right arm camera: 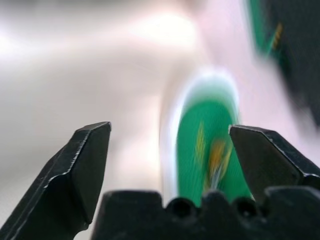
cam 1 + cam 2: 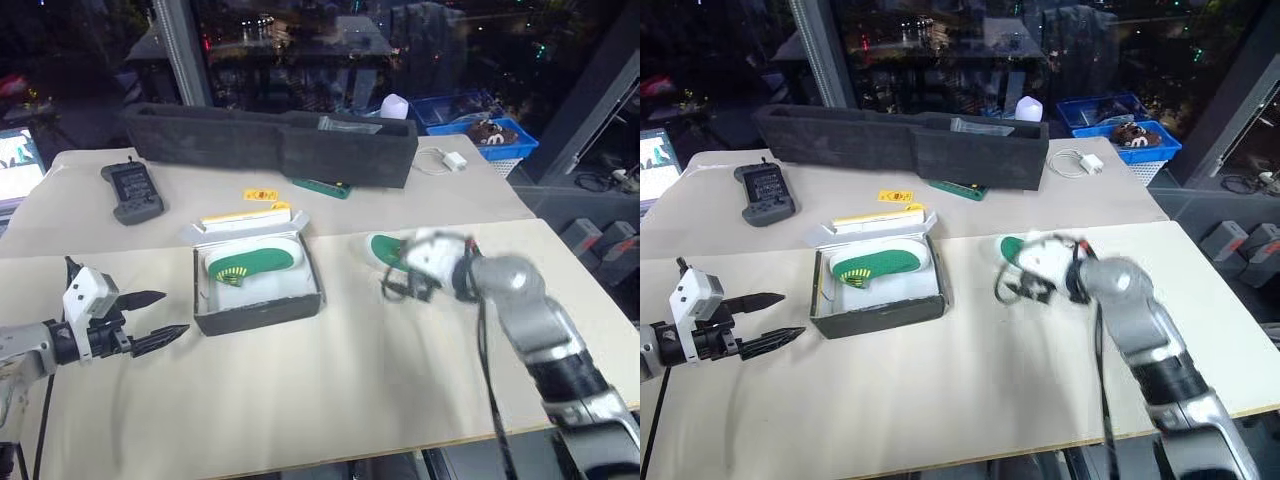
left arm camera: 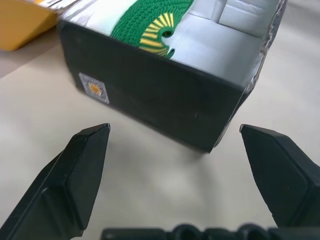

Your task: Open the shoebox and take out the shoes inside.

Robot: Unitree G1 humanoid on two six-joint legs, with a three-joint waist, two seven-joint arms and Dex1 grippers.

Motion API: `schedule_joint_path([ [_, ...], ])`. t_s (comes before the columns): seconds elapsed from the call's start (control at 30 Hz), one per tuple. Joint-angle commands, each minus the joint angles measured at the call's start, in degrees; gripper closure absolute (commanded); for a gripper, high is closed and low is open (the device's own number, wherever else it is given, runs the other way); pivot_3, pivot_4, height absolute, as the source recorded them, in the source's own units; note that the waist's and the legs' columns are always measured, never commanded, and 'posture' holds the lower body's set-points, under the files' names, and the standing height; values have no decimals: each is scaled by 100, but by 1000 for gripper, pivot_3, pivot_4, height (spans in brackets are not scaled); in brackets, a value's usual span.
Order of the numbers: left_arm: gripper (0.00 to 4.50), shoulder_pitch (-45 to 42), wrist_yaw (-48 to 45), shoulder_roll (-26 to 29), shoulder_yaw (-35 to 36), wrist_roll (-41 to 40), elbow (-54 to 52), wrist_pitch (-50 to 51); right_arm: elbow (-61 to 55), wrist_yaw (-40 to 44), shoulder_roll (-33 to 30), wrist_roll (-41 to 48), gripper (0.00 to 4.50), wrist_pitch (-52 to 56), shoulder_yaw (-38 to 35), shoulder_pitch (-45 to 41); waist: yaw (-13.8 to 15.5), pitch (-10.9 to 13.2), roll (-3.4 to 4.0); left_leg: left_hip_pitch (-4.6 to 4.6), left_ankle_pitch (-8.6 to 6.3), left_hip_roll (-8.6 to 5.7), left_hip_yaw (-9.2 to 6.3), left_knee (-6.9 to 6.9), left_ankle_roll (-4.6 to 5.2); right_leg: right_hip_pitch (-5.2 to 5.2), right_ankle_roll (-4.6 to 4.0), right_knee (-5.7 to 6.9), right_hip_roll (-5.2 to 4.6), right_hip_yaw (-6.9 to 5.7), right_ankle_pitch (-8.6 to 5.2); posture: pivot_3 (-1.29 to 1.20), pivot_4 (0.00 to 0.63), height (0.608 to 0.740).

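From the head views, the shoebox (image 2: 258,285) sits open on the pale table (image 2: 330,390), left of middle, its yellow lid (image 2: 247,216) folded back on the far side. One shoe (image 2: 255,261) lies inside, on its side, green upper showing. The other shoe (image 2: 383,249) lies on the table to the box's right, partly hidden by the right gripper (image 2: 398,287), which is above it with its jaws spread and nothing between them. The left gripper (image 2: 155,318) hangs to the left of the box, fingers apart and empty. A long black foam tray (image 2: 270,142) runs along the far edge, with a dark handset (image 2: 132,192) near its left end, a white charger (image 2: 455,160) at its right and a blue basket (image 2: 480,135) beyond.

The left wrist view has the box's dark grey side close ahead between the spread fingers (image 3: 70,185), the shoe's green upper showing over the rim.

The right wrist view shows the loose shoe, blurred, beyond the open fingers (image 1: 75,180).
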Motion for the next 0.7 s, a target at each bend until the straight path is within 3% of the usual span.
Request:
schedule_joint_path([
  [0.03, 0, -33, -13, 97, 74, 20, -54, -100, 140, 259, 477, 549, 19, 220, 84, -881, 15, -4, -4, 6, 0, 4, 0, -1, 0, 2, 0, 2, 2, -4, 0, 0, 150, 738],
  [0.27, 0, -99, -2, 90, 63, 36, -12, -122, 1116, 745, 1255, 42, 19, -706, 1525, -1262, 113, -7, -9, -24, -1, 5, 2, -12, -1, -14, 11, -13, 0, -15, 7, 0, 150, 738],
  [0.37, 0, -19, 25, 74, 147, 16, -88, -113, 2073, 636, 1618, -433, 19, -1453, 2034, -1440, 116, -7, -10, -33, -1, -1, 2, -8, -1, -17, 26, -15, -3, -14, 16, 0, 150, 738],
  [0.7, 0, 291, 129, 17, 372, -44, -336, -71, 3982, 615, 2087, -1012, 19, -2865, 2253, -1979, 103, -6, -8, -27, -1, 1, 0, -5, -2, -16, 27, -10, -1, -15, 17, 0, 150, 738],
])
